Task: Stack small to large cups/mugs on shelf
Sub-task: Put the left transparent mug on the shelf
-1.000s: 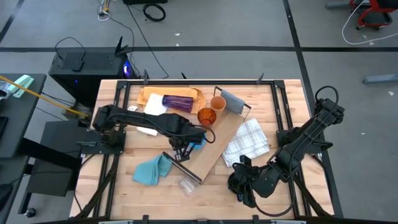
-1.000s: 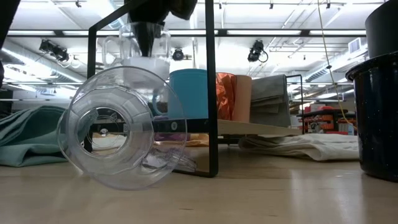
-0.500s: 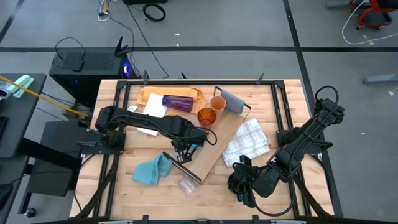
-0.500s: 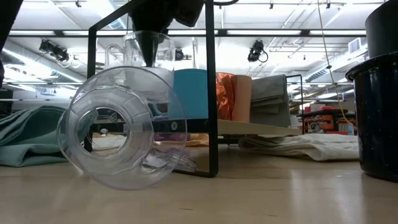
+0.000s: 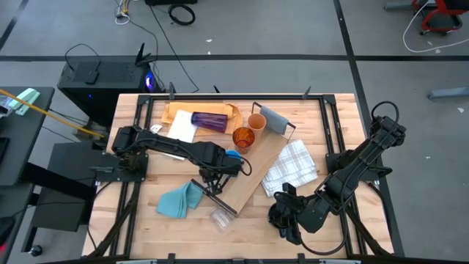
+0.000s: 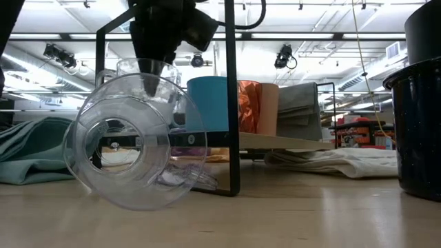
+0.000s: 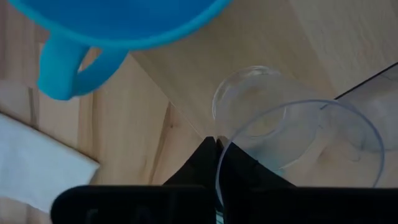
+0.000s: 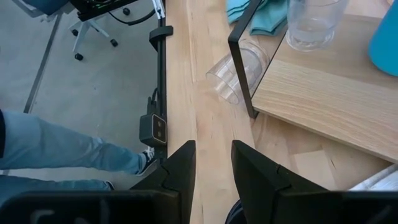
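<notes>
Light-wood shelf (image 5: 258, 167) runs diagonally through frame centre, grey folded cloth (image 5: 273, 119) upper right of centre; white checked cloth (image 5: 292, 167) right of it, teal cloth (image 5: 178, 200) lower left; purple tumbler (image 5: 209, 120) lies on its side on tan paper in the upper middle; amber cup (image 5: 244, 137) and tan cup (image 5: 256, 121) stand on the shelf's upper end; light blue mug (image 5: 231, 155) just left of centre; one clear cup (image 5: 220, 217) on its side on the table by the shelf's lower end. Left gripper (image 5: 211, 179) over the shelf's lower end, fingers clenched on the rim of an upright clear cup (image 7: 298, 165); a second clear cup (image 7: 264, 112) stands on the board beneath it. Right gripper (image 8: 212, 163) parked bottom right, part open, holding nothing. Step looks like nesting or placing: keep the cup vertical, centre it over the lower one, lower straight, release only once seated; wall is thin, so it may tip if dragged.
</notes>
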{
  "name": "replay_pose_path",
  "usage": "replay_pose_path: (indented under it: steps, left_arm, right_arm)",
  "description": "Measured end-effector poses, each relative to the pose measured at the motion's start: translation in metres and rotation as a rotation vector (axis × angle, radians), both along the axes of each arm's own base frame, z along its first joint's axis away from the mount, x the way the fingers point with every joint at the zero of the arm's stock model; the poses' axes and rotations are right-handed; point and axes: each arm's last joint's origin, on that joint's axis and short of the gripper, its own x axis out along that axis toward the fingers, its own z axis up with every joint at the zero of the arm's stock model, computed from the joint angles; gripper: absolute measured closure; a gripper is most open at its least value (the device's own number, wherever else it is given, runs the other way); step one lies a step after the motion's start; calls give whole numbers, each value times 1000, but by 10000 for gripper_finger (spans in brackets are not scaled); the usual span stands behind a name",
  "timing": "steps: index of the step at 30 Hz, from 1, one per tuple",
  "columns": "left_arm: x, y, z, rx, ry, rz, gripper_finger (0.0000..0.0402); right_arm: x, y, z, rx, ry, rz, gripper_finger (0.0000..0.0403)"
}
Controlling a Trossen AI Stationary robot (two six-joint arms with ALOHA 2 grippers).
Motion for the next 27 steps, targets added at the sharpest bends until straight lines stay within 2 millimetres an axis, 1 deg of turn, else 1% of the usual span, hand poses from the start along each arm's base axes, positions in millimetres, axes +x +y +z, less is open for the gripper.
replay_pose_path:
  steps: [3,8,17,20,27]
  left_arm:
    - [1,2,1,7,-8,-1,394]
    - [2,8,1,10,-7,7,373]
    - [2,7,1,6,-5,3,383]
    - [2,7,1,6,-5,4,370]
    - [2,7,1,5,-4,2,317]
  right_arm:
    - [0,0,0,0,0,0,292]
    - [0,0,0,3,1,-3,292]
    - [0,0,0,5,1,-5,292]
    - [0,0,0,5,1,-5,292]
    - [0,0,0,6,1,-5,292]
